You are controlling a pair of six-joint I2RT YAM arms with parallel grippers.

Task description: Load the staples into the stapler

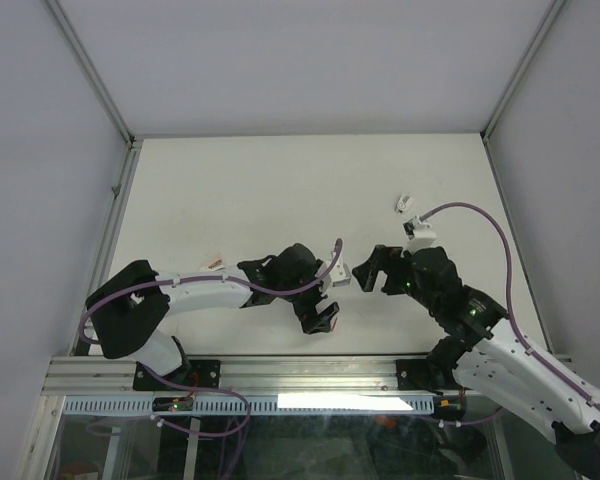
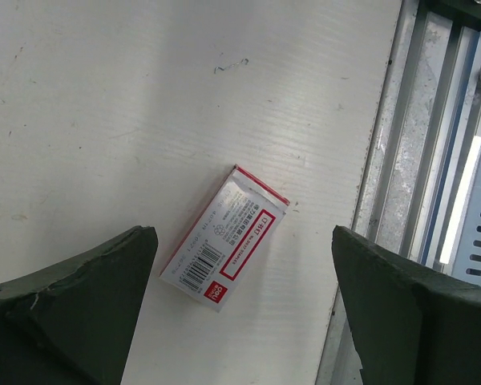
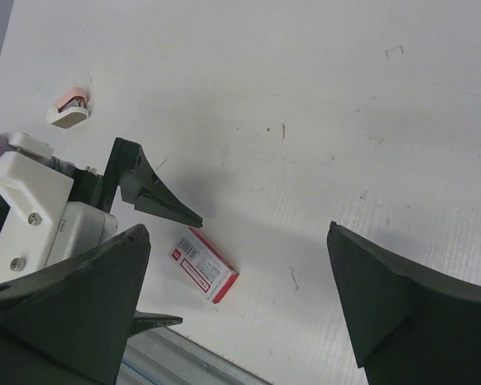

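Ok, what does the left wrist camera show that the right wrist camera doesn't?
Only the left wrist view: the barcode on the staples box, close enough to make out. Only the right wrist view: a small pink-and-white object on the table, and the left hand seen from outside, open over the box. Both: the staples box lying flat on the white table, not gripped.

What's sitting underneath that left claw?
A small white box with a red label lies flat on the table, directly below the open left gripper, which is not touching it. From the overhead camera the gripper covers most of it, and the box's contents are hidden.
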